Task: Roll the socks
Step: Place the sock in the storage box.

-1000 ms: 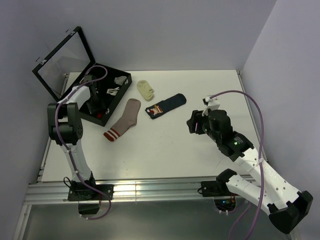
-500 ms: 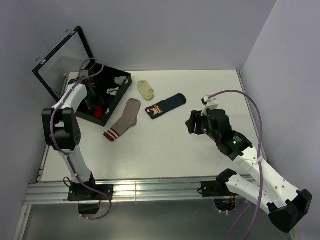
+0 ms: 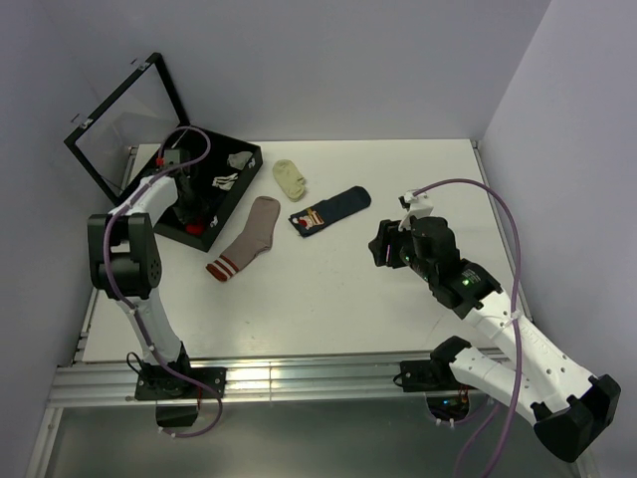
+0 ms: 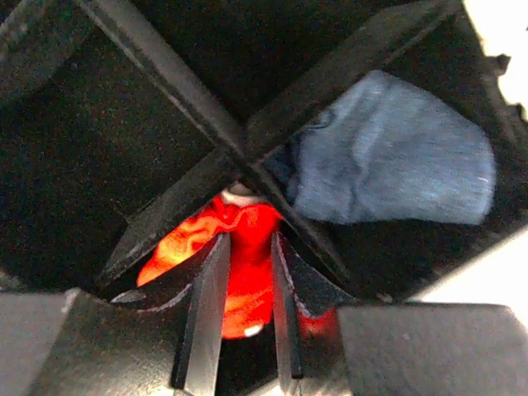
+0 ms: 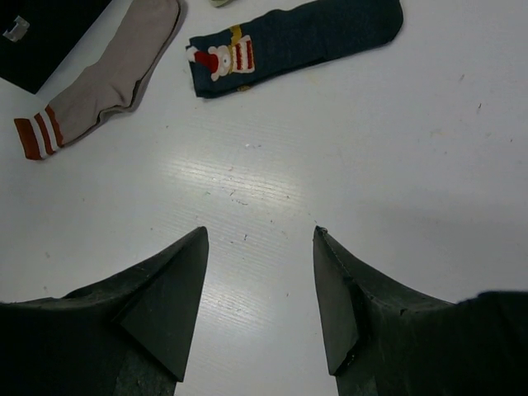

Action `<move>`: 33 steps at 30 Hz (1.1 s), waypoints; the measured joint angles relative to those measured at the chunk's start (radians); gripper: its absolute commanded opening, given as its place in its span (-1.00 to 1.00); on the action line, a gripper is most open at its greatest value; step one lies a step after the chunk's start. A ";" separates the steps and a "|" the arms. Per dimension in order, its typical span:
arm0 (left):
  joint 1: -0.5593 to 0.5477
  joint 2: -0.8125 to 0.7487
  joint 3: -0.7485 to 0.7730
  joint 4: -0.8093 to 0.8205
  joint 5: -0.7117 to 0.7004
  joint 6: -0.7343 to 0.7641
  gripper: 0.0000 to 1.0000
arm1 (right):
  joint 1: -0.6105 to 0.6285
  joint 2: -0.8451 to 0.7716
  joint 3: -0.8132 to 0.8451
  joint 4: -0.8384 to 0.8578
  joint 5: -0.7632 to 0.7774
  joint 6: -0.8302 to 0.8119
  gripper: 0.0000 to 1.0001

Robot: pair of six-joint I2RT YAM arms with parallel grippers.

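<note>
1. Left arm. The left gripper (image 4: 247, 243) is down inside the black compartmented box (image 3: 239, 199) at the left rear of the white table (image 3: 348, 319). In the left wrist view I see its jaws set narrow. A bunched sock of bright red fabric (image 4: 181, 246) fills the gap and touches both inner faces, so I read it as pinched. A small pale patch shows at the top of that fabric.

2. Obstructions, left. Two black crossing dividers (image 4: 181, 124) meet directly above the fingertips, close to the red fabric. A crumpled blue-grey cloth (image 4: 388, 157) lies in the neighbouring compartment, across a divider. From the top view I see small white-grey items (image 3: 237, 159) in the far compartments. The box's hinged lid with glossy pane (image 3: 124, 124) stands open behind, tilted away from the arm.

3. Right arm. The right gripper (image 5: 260, 297) hangs over bare table with its jaws wide and nothing between them.

4. Task items on the table.
- The dusty-pink sock with red-and-white striped cuff (image 3: 251, 237) lies flat just beside the box's near corner, cuff toward the arms. I cannot tell whether it touches the box.
- The navy sock with a red-and-white figure pattern (image 3: 328, 211) lies flat between the pink sock and the right gripper, apart from both.

5. Other. A small pale-yellow sock (image 3: 291, 177) lies behind the pink one, near the box's far right corner. Nothing stands between the right gripper and the navy sock.
</note>
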 measured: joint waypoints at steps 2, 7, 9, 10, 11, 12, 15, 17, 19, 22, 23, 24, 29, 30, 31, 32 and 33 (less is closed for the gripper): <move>0.007 -0.002 -0.032 0.035 0.001 -0.014 -0.32 | 0.000 0.000 0.000 0.000 0.001 0.000 0.21; 0.031 -0.037 -0.117 0.129 0.037 -0.042 -0.18 | 0.000 0.000 0.000 0.000 0.003 0.000 0.21; 0.035 -0.042 -0.127 0.147 0.053 -0.047 -0.10 | 0.000 0.002 0.000 0.000 0.003 0.000 0.21; 0.037 -0.045 -0.130 0.152 0.061 -0.049 -0.07 | 0.000 0.004 0.000 0.000 0.003 0.000 0.21; 0.037 -0.049 -0.132 0.156 0.069 -0.052 -0.04 | 0.000 0.006 0.000 0.000 0.002 0.000 0.21; 0.038 -0.054 -0.132 0.156 0.075 -0.054 0.02 | 0.000 0.007 0.000 0.000 0.002 0.000 0.21; 0.039 -0.083 -0.132 0.139 0.079 -0.056 0.14 | 0.000 0.008 0.000 0.000 -0.005 0.000 0.21; 0.036 -0.116 -0.129 0.115 0.079 -0.054 0.16 | 0.000 0.008 0.000 0.000 -0.013 0.000 0.22; 0.031 -0.154 -0.112 0.090 0.077 -0.053 0.18 | 0.000 0.008 0.000 0.000 -0.020 0.000 0.22; 0.015 -0.228 -0.082 0.080 0.077 -0.054 0.27 | 0.000 0.016 0.012 0.000 -0.036 0.000 0.24; 0.011 -0.256 -0.072 0.079 0.080 -0.054 0.29 | 0.000 0.025 0.021 0.001 -0.042 0.000 0.25; 0.007 -0.283 -0.064 0.079 0.084 -0.054 0.31 | 0.000 0.039 0.033 0.001 -0.046 0.000 0.25; 0.003 -0.437 -0.045 0.074 0.097 -0.053 0.46 | -0.001 0.164 0.139 0.014 -0.075 0.008 0.24; 0.003 -0.467 -0.046 0.074 0.098 -0.053 0.47 | -0.001 0.200 0.165 0.016 -0.080 0.012 0.23; 0.003 -0.494 -0.048 0.072 0.098 -0.053 0.48 | -0.002 0.236 0.194 0.022 -0.088 0.015 0.22; 0.003 -0.524 -0.050 0.070 0.098 -0.051 0.59 | -0.002 0.277 0.224 0.033 -0.096 0.019 0.21; 0.003 -0.555 -0.054 0.068 0.096 -0.045 0.76 | -0.002 0.317 0.249 0.043 -0.102 0.022 0.20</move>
